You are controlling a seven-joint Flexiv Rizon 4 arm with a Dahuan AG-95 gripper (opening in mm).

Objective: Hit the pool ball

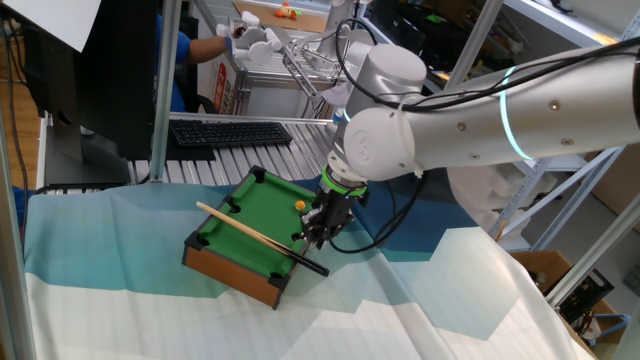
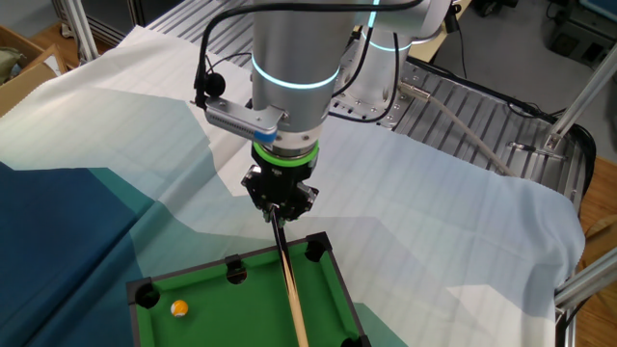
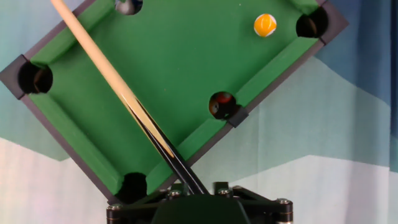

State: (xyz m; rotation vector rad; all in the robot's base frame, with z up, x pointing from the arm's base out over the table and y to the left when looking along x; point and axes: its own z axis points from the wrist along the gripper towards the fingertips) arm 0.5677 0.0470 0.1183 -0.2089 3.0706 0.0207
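Note:
A miniature green pool table (image 1: 262, 215) with a wooden base lies on the cloth. The tiny orange-yellow pool ball (image 1: 301, 204) rests on the felt near a corner pocket; it also shows in the other fixed view (image 2: 179, 308) and in the hand view (image 3: 265, 25). My gripper (image 1: 322, 232) is shut on the dark butt end of a wooden cue stick (image 1: 250, 233), which lies diagonally across the table. In the hand view the cue (image 3: 112, 81) runs up to the left, well away from the ball. The gripper (image 2: 280, 204) hovers just past the table's edge.
The table's black pockets (image 3: 222, 104) sit at corners and sides. A blue-and-white cloth (image 1: 420, 300) covers the work surface. A keyboard (image 1: 230, 132) lies behind, with a metal frame post (image 1: 163, 90) and clutter at the back.

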